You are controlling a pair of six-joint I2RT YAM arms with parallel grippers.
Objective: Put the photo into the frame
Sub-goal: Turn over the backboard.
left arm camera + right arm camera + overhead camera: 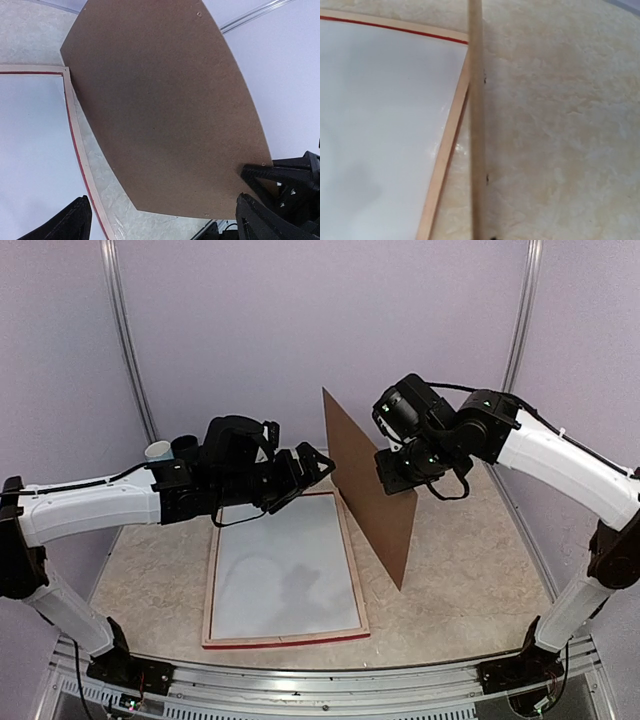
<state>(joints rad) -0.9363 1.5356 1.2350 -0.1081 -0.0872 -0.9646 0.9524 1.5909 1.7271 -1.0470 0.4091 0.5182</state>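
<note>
**Board upright, frame waiting**

Our right gripper [392, 468] pinches the brown backing board [365, 490] on edge just beside the frame [209, 580]. Our left gripper [312, 468] hovers wide above its far rim. The photo [285, 565] seems seated, white back up. Next, we judge, the board must tip flat. Beige mottled table [470, 570], lilac walls [300, 310].

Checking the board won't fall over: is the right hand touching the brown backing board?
Touching. The left wrist view shows the right hand clamped over the brown backing board's edge; the top view shows it holding the board upright.
</note>
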